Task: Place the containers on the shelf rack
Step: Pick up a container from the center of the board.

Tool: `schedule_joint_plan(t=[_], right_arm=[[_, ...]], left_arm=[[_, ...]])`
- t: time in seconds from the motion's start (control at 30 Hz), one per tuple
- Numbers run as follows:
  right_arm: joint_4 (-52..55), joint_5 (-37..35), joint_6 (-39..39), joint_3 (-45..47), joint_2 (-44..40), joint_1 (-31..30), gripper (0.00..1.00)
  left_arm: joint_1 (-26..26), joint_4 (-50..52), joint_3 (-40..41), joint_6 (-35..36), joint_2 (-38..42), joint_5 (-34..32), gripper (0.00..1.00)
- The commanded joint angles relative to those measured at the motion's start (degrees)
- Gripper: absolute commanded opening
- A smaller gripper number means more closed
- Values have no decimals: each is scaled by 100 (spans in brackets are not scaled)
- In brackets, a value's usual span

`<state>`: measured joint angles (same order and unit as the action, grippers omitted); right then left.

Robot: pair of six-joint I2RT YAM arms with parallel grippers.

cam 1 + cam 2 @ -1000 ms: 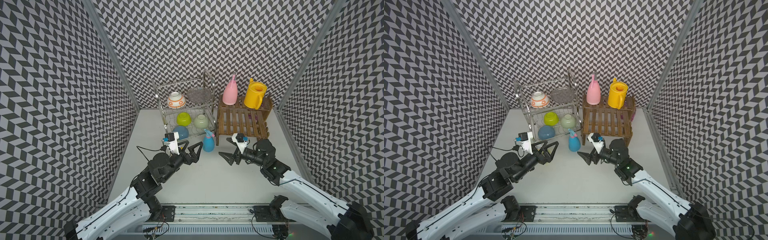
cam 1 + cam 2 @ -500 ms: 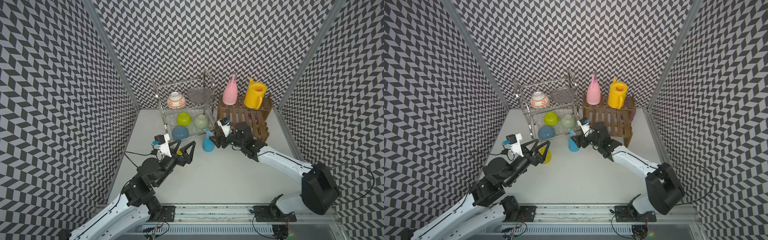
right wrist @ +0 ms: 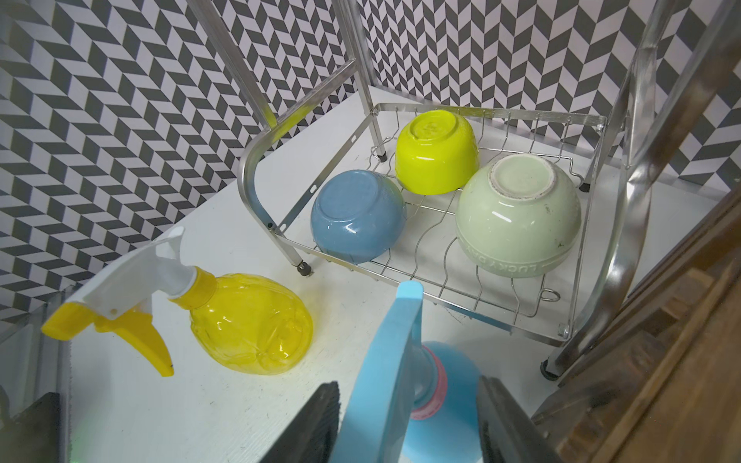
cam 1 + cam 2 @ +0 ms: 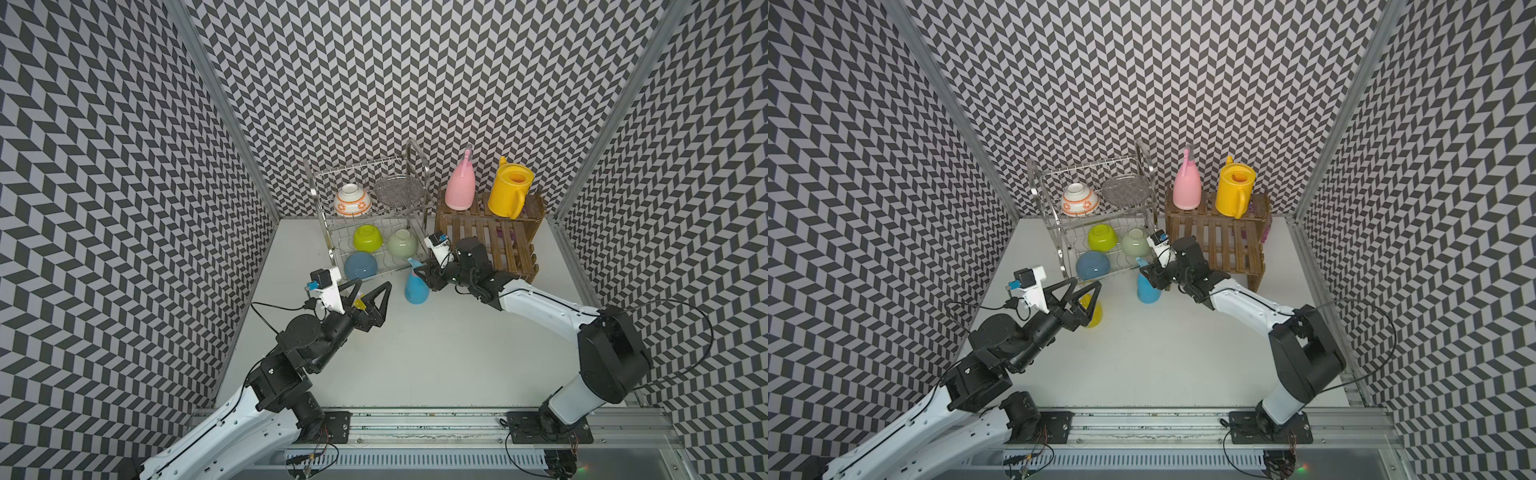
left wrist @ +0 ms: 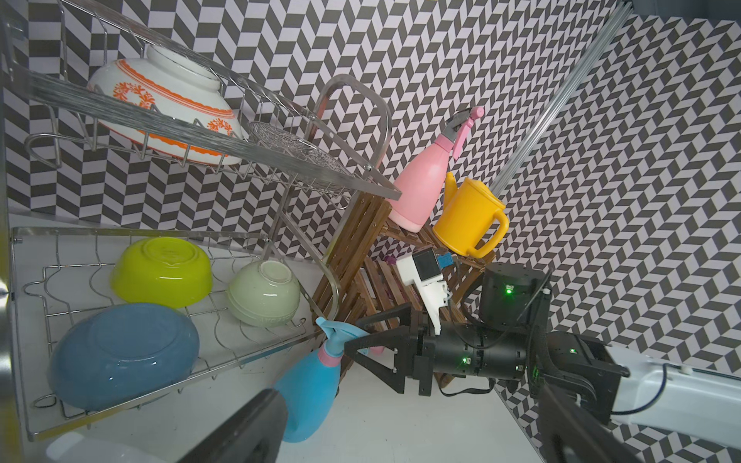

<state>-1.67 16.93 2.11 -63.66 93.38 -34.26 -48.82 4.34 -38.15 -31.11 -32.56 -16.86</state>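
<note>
Blue spray bottle (image 4: pixel 416 286): both top views, upright on table (image 4: pixel 436 353), just in front of wire dish rack (image 4: pixel 384 262), near shelf rack (image 4: pixel 482 232) lower step.
Right gripper (image 4: pixel 420 272): at that bottle's neck.
Pink spray bottle (image 4: pixel 460 191), yellow watering can (image 4: pixel 505 195): upright on shelf rack top step.
Left gripper (image 4: pixel 1087 282): fingers spread wide, nothing held, over yellow spray bottle (image 4: pixel 1094 313) standing on table.
Right gripper, left wrist view (image 5: pixel 353 332): one finger each side of the bottle's pink collar; bottle base on table.
Right gripper fingers (image 3: pixel 304 421), right wrist view: flank the collar, gap visible on one side, not clamped.
Bowls (image 3: pixel 517 216): three, upturned, dish rack lower tier.
Yellow spray bottle, right wrist view (image 3: pixel 248 320): on table, apart from the blue one, near the dish rack's corner leg.
</note>
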Motion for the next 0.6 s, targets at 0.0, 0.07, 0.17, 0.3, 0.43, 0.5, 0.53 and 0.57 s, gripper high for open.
schedule_joint_plan(t=[0.0, 0.07, 0.17, 0.3, 0.43, 0.5, 0.53, 0.57], right_arm=[[-123, 130, -70, -234, 149, -65, 48], [-97, 154, -93, -268, 171, -76, 43], [-77, 161, -137, -266, 152, -104, 35], [-73, 137, -185, -212, 63, -146, 23], [-98, 131, -191, -112, -118, -189, 15], [-107, 132, -164, -67, -224, -208, 12], [-113, 135, -140, -46, -279, -216, 12], [-110, 150, -115, -30, -334, -227, 9]], left_arm=[[26, -134, 34, 56, 33, -14, 100], [28, -117, 37, 35, 68, -19, 100], [26, -109, 57, 5, 112, -28, 100], [30, -116, 68, -26, 135, -28, 100], [30, -113, 68, -39, 145, -15, 100], [26, -109, 67, -43, 156, -12, 100], [24, -111, 65, -44, 161, -10, 100], [29, -109, 63, -48, 162, -10, 100]])
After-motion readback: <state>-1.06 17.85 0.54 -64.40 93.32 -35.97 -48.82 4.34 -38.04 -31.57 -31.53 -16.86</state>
